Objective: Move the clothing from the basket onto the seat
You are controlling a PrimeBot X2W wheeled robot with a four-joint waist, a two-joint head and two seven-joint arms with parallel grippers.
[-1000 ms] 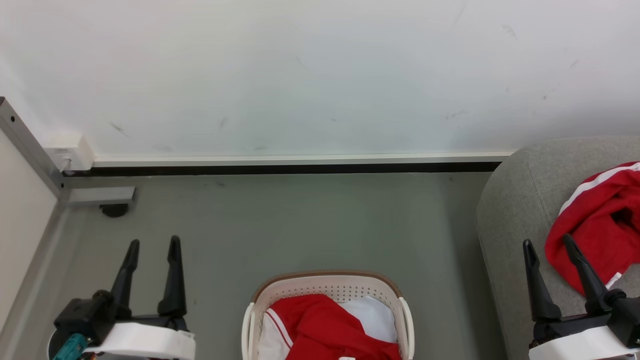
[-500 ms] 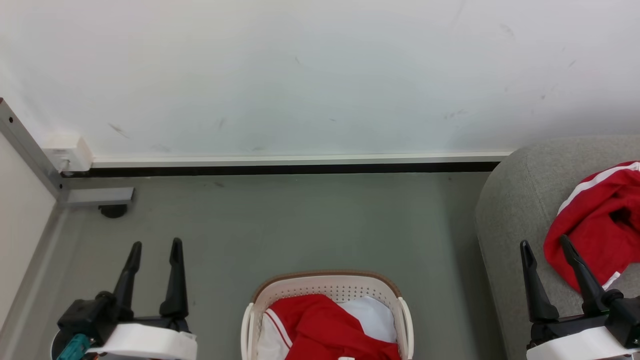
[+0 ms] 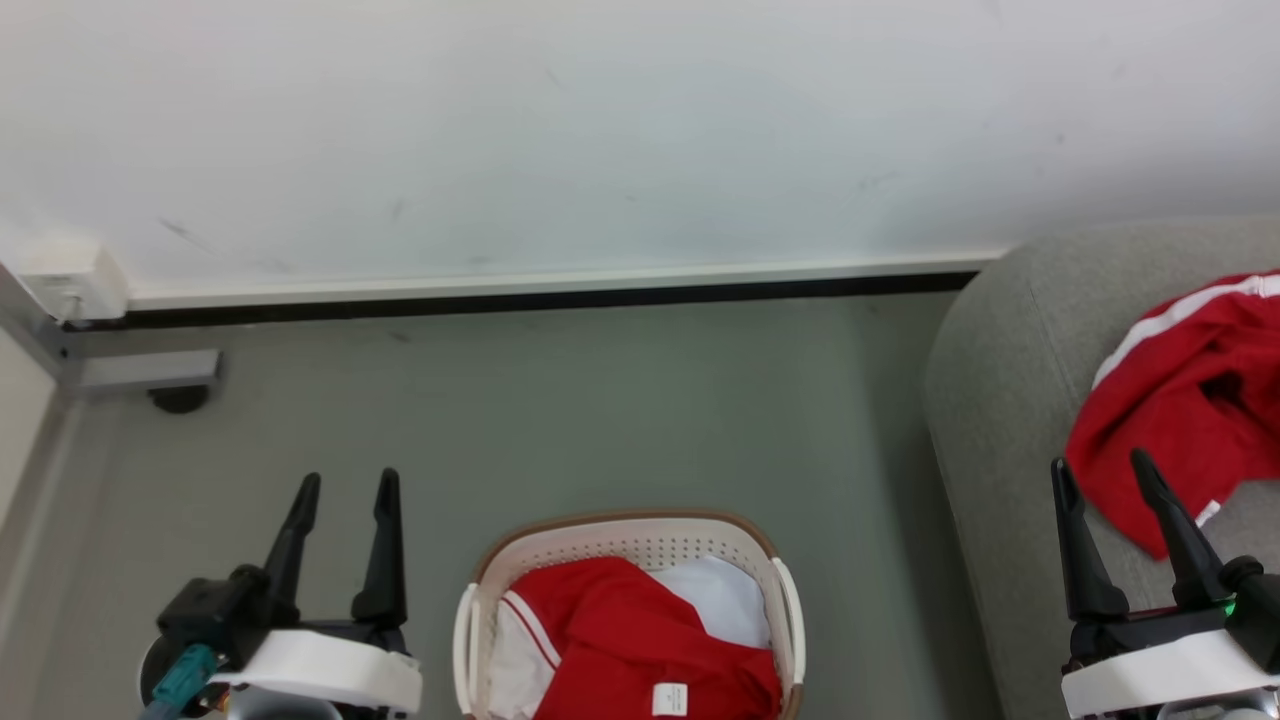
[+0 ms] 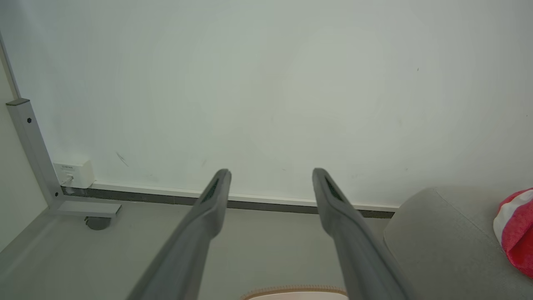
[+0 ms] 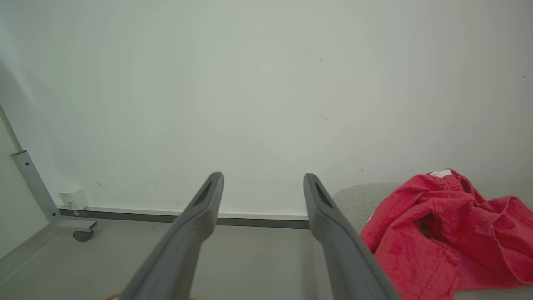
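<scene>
Left claw (image 3: 349,478) and right claw (image 3: 1099,461) hang released, flanking the perforated plastic basket (image 3: 640,548); crumpled red clothing (image 3: 1180,390) lies on the woven sofa (image 3: 1000,420) by the right claw.

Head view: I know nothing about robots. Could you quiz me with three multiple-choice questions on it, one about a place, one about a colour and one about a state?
1. Where does the red garment outside the basket lie?
A. on the floor
B. on the grey sofa
C. over the basket's handle

2. What colour is the basket's rim band?
A. brown
B. blue
C. black

3. How do the left gripper and right gripper stand?
A. both open and empty
B. left shut on cloth
C. both shut

Answers:
1 B: the garment lies crumpled on the sofa's cushion.
2 A: a brown strip runs along the cream basket's top edge.
3 A: each pair of fingers is spread with nothing between them.
</scene>
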